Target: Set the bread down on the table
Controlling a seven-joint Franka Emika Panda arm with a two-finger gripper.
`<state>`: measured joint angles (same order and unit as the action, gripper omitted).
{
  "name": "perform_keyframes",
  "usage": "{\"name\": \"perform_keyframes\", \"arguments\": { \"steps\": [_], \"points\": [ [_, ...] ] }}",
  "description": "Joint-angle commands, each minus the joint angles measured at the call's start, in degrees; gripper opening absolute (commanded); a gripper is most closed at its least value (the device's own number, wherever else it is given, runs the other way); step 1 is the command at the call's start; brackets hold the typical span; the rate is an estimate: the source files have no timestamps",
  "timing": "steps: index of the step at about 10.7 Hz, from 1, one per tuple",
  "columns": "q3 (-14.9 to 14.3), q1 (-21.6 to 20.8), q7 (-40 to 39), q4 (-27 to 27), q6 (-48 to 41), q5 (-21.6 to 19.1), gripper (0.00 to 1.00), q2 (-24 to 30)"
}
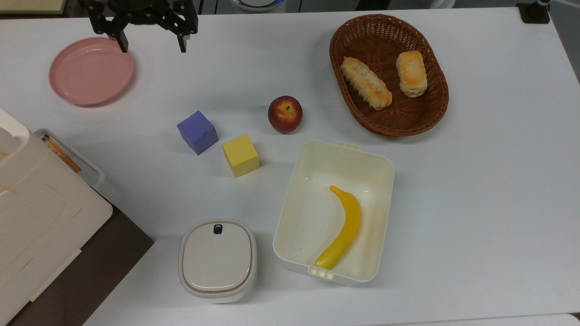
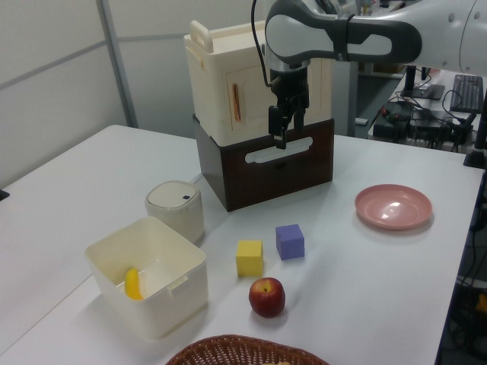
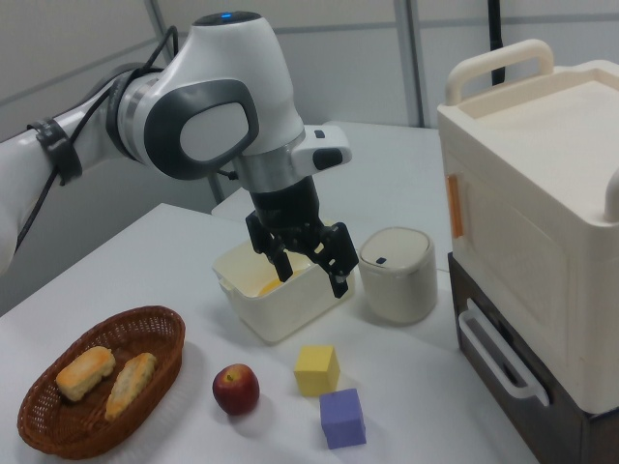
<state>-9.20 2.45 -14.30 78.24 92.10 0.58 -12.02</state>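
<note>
Top view | bread [image 1: 411,74] in basket [image 1: 362,113] | jaws [image 1: 152,45] far left, spread

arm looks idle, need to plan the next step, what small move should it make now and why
Probably carry the gripper across toward the basket and stop above the bread. The fingers are open and hold nothing, hanging high near the pink plate, at the top view's upper left, while the bread lies in the basket beside the ridged loaf, at the top view's upper right.
</note>
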Motion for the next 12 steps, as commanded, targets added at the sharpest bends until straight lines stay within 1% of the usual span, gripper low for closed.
{"name": "perform_keyframes", "arguments": {
  "steps": [1, 8, 12],
  "points": [
    [-0.2, -0.1, -1.0, 0.9, -0.9, -0.4, 1.00, 1.0],
    [-0.2, -0.4, -1.0, 0.9, -1.0, -0.2, 1.00, 0.9],
    [0.5, -1.0, -0.7, 1.7, -1.3, -0.7, 1.00, 0.9]
  ]
}}
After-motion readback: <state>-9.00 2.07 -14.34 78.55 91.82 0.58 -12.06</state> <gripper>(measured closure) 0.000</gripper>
